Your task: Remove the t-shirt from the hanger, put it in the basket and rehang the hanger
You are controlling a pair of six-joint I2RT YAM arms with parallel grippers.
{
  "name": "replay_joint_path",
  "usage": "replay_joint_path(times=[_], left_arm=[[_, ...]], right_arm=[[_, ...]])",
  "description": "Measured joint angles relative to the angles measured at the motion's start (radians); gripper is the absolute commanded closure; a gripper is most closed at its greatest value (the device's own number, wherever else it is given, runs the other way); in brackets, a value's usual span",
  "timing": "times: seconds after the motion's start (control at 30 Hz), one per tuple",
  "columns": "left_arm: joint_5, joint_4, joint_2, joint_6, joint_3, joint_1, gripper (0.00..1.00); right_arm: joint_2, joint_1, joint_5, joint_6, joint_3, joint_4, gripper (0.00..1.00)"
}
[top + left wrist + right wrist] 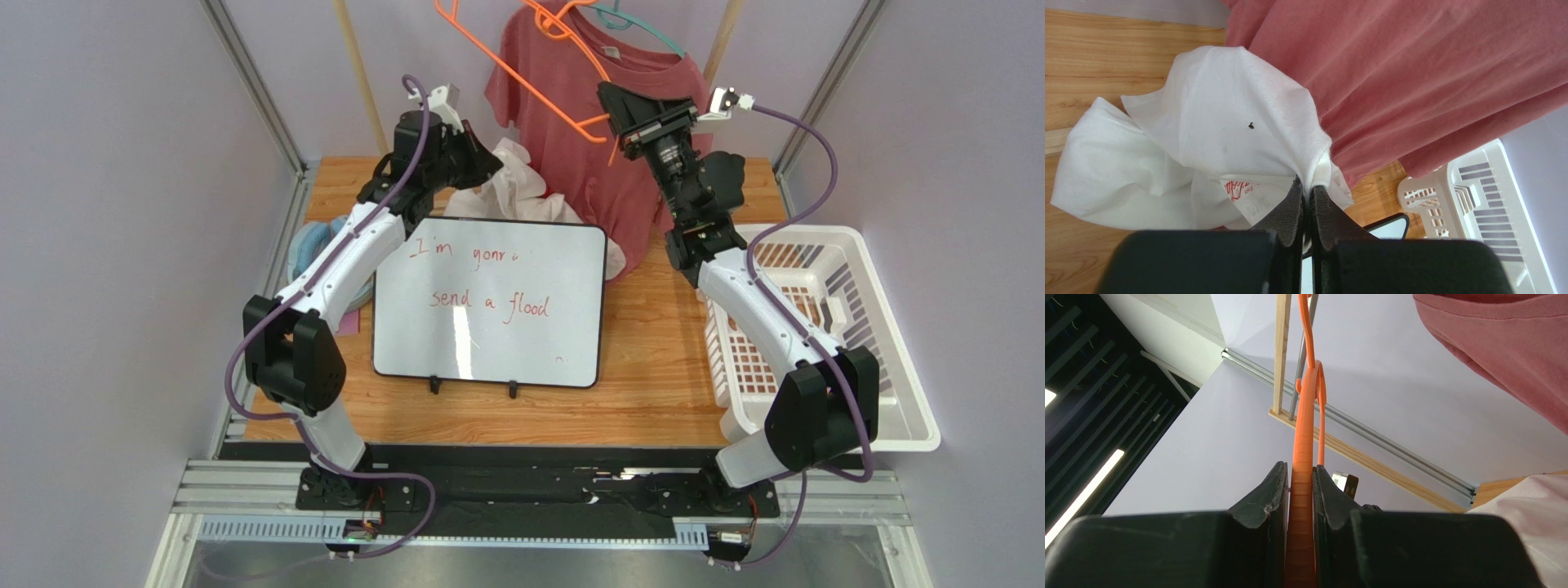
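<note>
Nearest me, my left gripper [1308,191] is pinched shut on a soft, crumpled white t-shirt [1217,122], which lies bunched on the wooden table [1100,67], free of the hanger. My right gripper [1300,473] clamps the smooth, thin orange plastic hanger [1308,404]. A red t-shirt [1425,73] drapes just behind, and a slatted white basket [1475,202] stands to the right.

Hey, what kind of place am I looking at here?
Probably a lab test cell set up for laundry handling: a wooden table inside plain walls, a red t-shirt hanging at the back, a white basket beside it.
</note>
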Motion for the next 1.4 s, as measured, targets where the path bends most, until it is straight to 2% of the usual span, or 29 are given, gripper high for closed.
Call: replay_joint_path(times=[0.3, 0.9, 1.03, 1.23, 1.4], left_arm=[[-0.001, 0.005, -0.001, 0.000, -0.004, 0.000, 1.00], [0.002, 0.007, -0.007, 0.000, -0.015, 0.000, 1.00], [0.006, 0.011, -0.018, -0.003, -0.028, 0.000, 1.00], [0.026, 0.026, -0.021, -0.014, -0.043, 0.000, 1.00], [0.036, 0.033, -0.026, -0.026, -0.059, 0.000, 1.00]], right_arm=[[0.003, -0.004, -0.001, 0.002, 0.009, 0.003, 1.00], [0.160, -0.003, -0.007, -0.016, 0.214, -0.051, 1.00], [0.162, 0.020, 0.002, -0.106, 0.262, -0.145, 1.00], [0.157, 0.124, 0.090, -0.372, 0.356, -0.361, 1.00], [0.151, 0.185, 0.178, -0.627, 0.412, -0.483, 0.93]])
